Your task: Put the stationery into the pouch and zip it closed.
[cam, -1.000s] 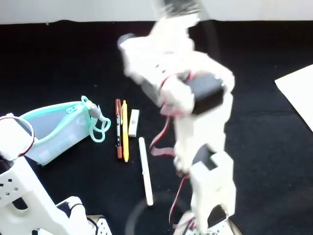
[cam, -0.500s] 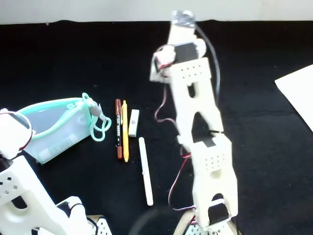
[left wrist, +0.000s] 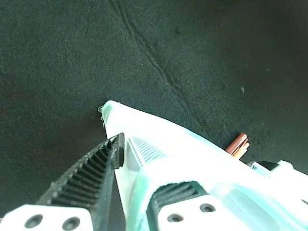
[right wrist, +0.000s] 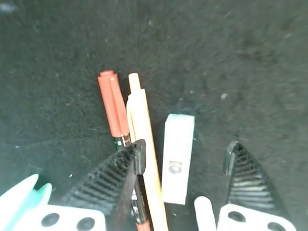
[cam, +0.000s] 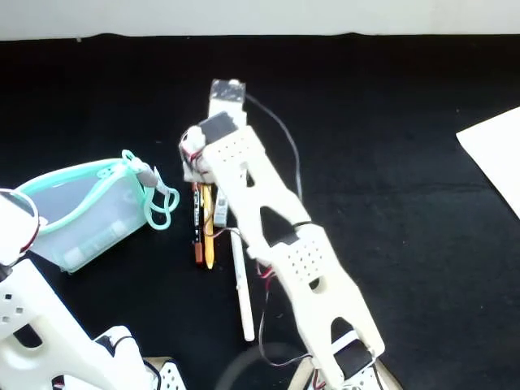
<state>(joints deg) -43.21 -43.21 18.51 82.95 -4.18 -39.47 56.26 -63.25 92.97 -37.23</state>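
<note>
Stationery [cam: 208, 244] awaits first pick

Pouch [cam: 81, 213] lies at the left of the black bench [cam: 406, 114], teal loop toward the pens, one rim pinched in the left hand [left wrist: 138, 163]; right hand [right wrist: 186, 150] hovers spread over the row just beside it, one finger above the yellow pen [right wrist: 143, 130], the other past the white eraser [right wrist: 177, 159]; red pen [right wrist: 111, 103] and long white stick [cam: 241, 284] lie alongside; nothing looks packed yet; next move likely calls for lowering, closing on one item, then carrying it to the pouch
</note>
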